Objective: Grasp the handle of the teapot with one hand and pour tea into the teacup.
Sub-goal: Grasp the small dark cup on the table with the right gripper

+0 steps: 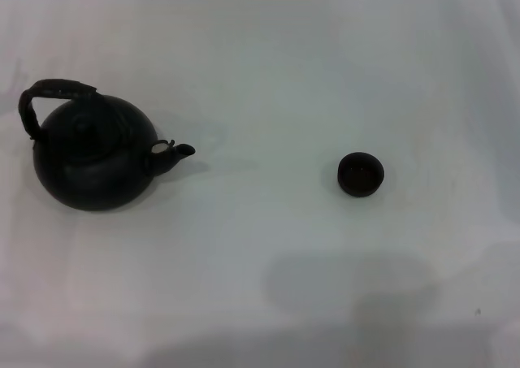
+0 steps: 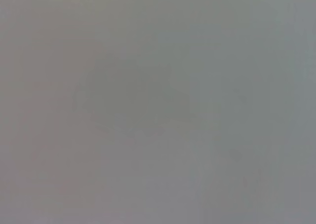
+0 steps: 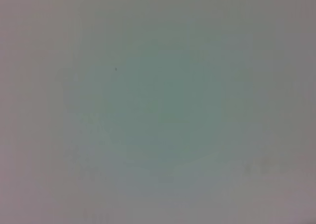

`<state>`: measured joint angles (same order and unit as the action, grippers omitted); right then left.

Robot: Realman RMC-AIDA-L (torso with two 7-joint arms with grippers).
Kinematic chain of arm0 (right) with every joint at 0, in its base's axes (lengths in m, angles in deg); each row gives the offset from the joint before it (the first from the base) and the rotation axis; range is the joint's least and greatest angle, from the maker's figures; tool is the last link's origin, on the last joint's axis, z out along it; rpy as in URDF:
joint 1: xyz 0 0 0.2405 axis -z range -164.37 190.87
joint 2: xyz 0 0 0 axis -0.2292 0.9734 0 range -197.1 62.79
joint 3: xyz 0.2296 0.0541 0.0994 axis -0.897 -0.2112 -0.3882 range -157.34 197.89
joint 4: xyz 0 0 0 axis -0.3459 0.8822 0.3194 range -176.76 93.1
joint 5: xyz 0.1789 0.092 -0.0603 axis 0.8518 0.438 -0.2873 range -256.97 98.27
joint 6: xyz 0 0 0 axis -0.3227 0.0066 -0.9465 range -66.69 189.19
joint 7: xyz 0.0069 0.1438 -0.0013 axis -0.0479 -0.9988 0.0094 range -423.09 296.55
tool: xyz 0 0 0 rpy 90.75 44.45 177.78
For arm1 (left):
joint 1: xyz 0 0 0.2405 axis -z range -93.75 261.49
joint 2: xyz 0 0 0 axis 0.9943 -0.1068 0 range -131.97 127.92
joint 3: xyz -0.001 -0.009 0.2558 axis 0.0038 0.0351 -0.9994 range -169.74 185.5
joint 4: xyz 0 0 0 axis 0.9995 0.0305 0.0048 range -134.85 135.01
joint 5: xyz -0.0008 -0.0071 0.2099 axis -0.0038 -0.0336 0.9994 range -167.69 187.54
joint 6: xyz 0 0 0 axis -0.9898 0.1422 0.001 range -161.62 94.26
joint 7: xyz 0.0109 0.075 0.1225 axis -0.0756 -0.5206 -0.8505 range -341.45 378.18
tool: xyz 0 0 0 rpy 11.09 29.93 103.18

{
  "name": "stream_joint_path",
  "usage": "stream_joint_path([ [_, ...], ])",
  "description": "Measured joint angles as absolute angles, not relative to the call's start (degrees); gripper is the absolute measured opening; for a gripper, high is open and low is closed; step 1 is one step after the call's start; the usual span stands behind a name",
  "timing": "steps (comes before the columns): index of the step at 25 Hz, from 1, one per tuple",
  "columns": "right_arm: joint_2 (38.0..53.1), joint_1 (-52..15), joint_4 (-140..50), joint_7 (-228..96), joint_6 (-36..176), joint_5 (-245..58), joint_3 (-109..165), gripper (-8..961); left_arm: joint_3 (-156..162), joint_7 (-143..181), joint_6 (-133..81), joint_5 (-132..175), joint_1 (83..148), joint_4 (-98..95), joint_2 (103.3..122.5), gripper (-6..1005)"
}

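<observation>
Fingers of both arms are out of every view, so I cannot tell their state, but both grippers hold nothing. Nothing has begun: the teapot point(image 1: 93, 153) stands upright on the bench point(image 1: 268, 75), handle point(image 1: 50, 96) free, spout aimed at the teacup point(image 1: 360, 174), well apart. Grasping, carrying and pouring all remain.

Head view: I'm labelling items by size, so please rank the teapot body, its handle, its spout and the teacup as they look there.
1. teapot body, by far the largest.
2. handle, a long thin arch.
3. teacup.
4. spout, which looks close to the teacup, so the last two are unsure.
</observation>
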<state>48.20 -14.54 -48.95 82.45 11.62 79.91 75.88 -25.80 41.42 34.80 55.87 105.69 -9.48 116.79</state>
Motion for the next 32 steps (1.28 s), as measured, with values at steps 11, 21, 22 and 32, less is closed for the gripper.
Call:
stream_joint_path([
  [11,48.24,-14.29,-48.56,82.06,11.58,79.85,75.91,824,-25.67,41.25,35.10,54.81,104.16,-7.16,117.08,852],
  [21,48.30,-14.22,-48.68,75.44,11.29,79.10,77.59,825,-25.53,41.66,37.37,53.75,102.76,-5.63,117.12,853],
  [22,48.23,-14.22,-49.21,73.62,11.28,78.59,78.98,825,-25.53,41.81,37.80,53.29,102.53,-5.60,117.13,853],
  [32,43.49,-14.98,-66.29,47.66,14.23,58.66,89.29,826,-25.55,42.01,38.12,49.33,101.08,-5.49,116.91,849],
])
